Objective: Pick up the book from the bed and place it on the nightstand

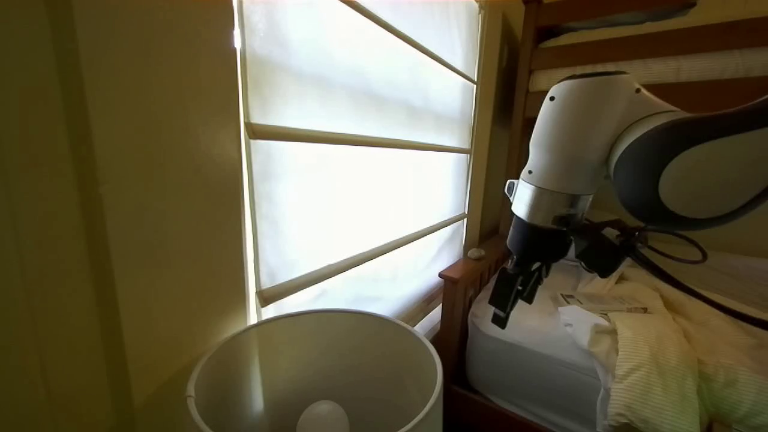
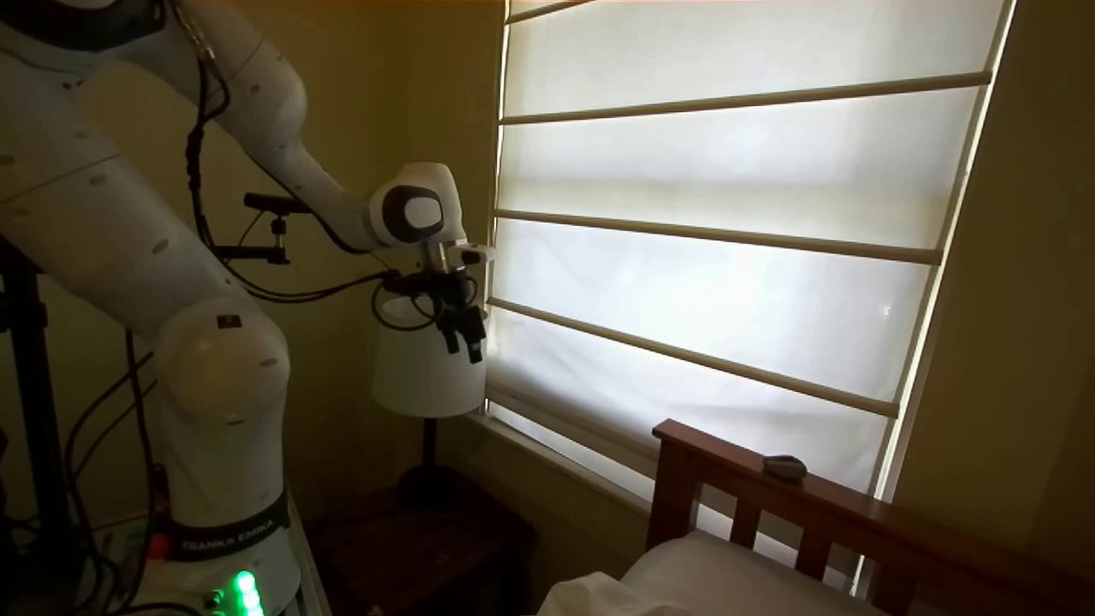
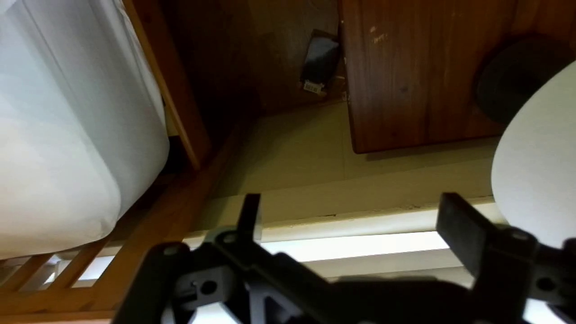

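gripper (image 3: 350,207) in mid-air, tipped downward. fingers (image 3: 248,218) spread wide in the wrist view, with the sill (image 3: 360,227) running across beyond them.

book (image 1: 602,302) lies flat on the bed (image 1: 534,357), well apart from the gripper. pale cover with print, too small to read. rumpled cream bedding (image 1: 657,366) beside it, a white fold just in front. bed has a brown wooden frame (image 2: 727,462), bunk style in an exterior view.

nightstand (image 3: 414,90) of reddish-brown wood, to the right in the wrist view, bed to the left. a few pale scuffs near its edge. lamp (image 2: 428,368) stands on it: dark round base, white shade, bulb (image 1: 323,417) showing inside from above. in an exterior view the gripper shows in front of the shade.

between bed and nightstand, dark floor (image 3: 279,49). small dark packet (image 3: 320,58) there, just beside the nightstand, pale label at one end; cannot tell what it is.

small rounded object (image 2: 784,466) on the bed's top rail, in both exterior views; cannot tell what.

blind (image 2: 710,282) down over the window, bright behind. arm (image 2: 222,376) rises from a base with green lights (image 2: 247,590) glowing.
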You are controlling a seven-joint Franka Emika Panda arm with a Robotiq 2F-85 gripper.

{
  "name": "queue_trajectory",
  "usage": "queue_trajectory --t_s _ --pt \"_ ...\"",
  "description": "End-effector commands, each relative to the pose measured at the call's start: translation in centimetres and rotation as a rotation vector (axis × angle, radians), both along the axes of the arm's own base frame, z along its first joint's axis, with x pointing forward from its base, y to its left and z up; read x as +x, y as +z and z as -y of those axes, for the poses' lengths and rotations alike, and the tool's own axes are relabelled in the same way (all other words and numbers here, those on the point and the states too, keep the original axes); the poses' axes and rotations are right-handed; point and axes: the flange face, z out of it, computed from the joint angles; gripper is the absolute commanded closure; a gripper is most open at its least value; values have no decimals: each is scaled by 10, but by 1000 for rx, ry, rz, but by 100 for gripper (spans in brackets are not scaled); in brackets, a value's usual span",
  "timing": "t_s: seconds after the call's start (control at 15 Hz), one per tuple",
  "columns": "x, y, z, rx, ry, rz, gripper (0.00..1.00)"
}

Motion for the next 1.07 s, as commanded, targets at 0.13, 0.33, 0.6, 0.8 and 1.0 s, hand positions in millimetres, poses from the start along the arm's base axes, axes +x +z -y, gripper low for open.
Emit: queue_trajectory --t_s 0.13,0.33,0.6,0.8,1.0 --pt "17 28 75 59 -286 72 0" --pt "20 45 150 104 -452 107 0" --pt "15 67 248 171 -628 236 0" --pt "21 95 312 74 -704 302 0" --pt "33 122 357 -53 -806 340 0"
